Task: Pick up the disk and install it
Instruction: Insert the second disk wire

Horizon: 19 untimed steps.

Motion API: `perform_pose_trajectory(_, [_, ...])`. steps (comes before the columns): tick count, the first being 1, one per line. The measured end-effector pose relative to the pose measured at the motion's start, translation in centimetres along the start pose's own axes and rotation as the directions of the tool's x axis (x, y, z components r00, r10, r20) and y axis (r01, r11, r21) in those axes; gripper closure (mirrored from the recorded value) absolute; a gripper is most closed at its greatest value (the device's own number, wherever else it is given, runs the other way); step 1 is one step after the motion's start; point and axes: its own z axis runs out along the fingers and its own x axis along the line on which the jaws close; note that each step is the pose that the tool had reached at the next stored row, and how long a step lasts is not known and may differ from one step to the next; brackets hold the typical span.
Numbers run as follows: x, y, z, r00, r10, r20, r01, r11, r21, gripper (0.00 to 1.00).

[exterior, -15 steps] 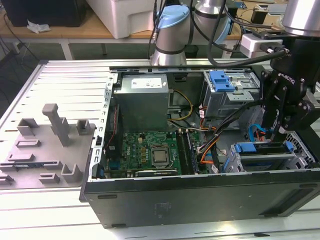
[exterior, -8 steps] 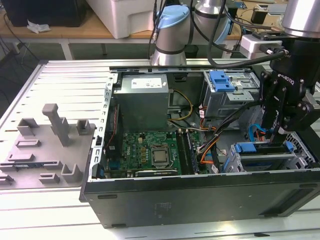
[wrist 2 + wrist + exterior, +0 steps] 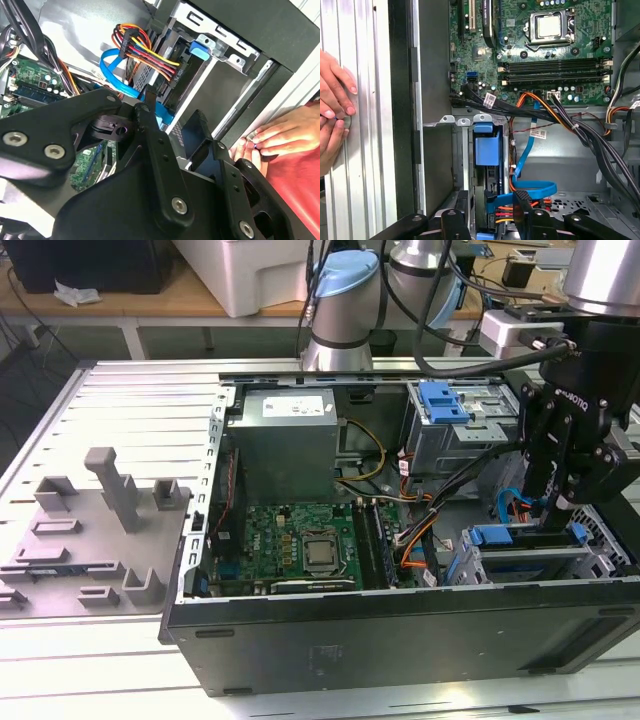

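The black tool (image 3: pixel 562 502) is seen lowered over the silver hard drive in its blue plastic carrier bracket (image 3: pixel 487 150), seated in the cage; it is partly open.

The disk (image 3: pixel 486 150) sits directly beneath my gripper (image 3: pixel 491 200), standing on its narrow edge in the slot of the drive bay. In the first wrist view I see mostly its blue plastic carrier bracket, a rectangular blue tab running along the upper edge, with a strip of dark drive body showing toward my gripper. In the exterior view the disk (image 3: pixel 505 537) shows as a blue bracket over a silver side, just below my gripper (image 3: pixel 555 510).
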Motion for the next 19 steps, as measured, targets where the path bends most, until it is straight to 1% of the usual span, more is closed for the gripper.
perform_pose_trajectory(6, [0.4, -0.01, 0.08, 1.0, 0.002, -0.0002, -0.002, 1.0, -0.0005, 0.52])
perform_pose_trajectory(18, [0.41, -0.01, 0.08, 1.0, 0.008, -0.0005, -0.008, 1.0, -0.0018, 0.52])
perform_pose_trajectory(19, [0.41, -0.01, 0.08, 1.0, 0.009, -0.0005, -0.009, 1.0, -0.0019, 0.54])
